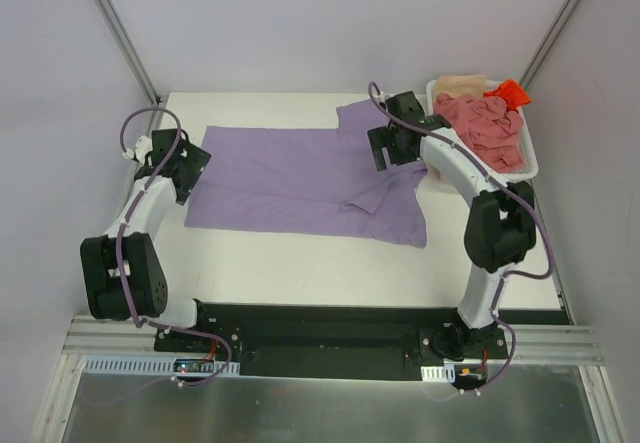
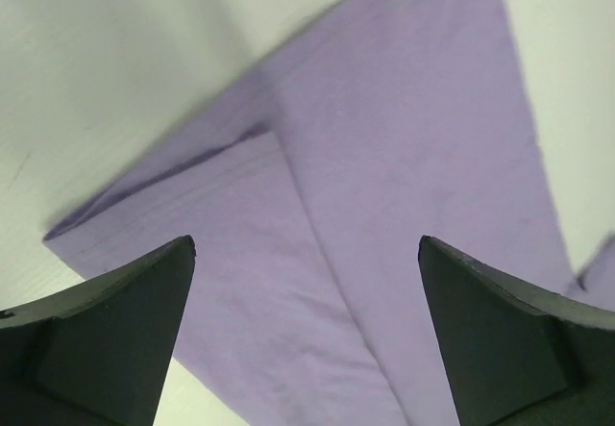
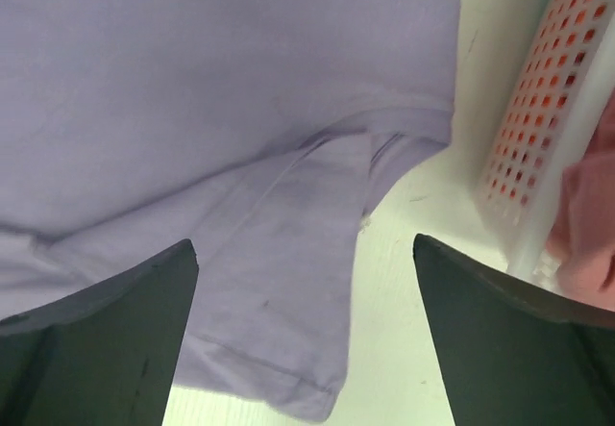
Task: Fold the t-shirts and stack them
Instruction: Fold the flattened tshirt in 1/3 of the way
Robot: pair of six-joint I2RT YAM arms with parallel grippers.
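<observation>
I'm working on a plain white counter boxed in by pale walls at the back and both sides, with a metal strut running up each back corner. My arms are bolted to a black base plate along the near edge.

Room-wise, there's a bare strip of counter between the plate and the near edge of the cloth, and a thinner strip behind it along the back. The back right corner is taken up by a white basket. It has a salmon-pink shirt heaped in it, plus a beige shirt and an orange-red shirt at its far end.

The lavender t-shirt is spread across the middle, long side running left to right. Its right end is rumpled, with a sleeve poking toward the back.

My left hand is over the shirt's left edge, fingers wide apart, nothing in them. The wrist camera shows a corner there turned over on itself. My right hand is over the right end, near the basket, also wide open and empty, with a sleeve's hem below it. Neither hand touches the cloth.
</observation>
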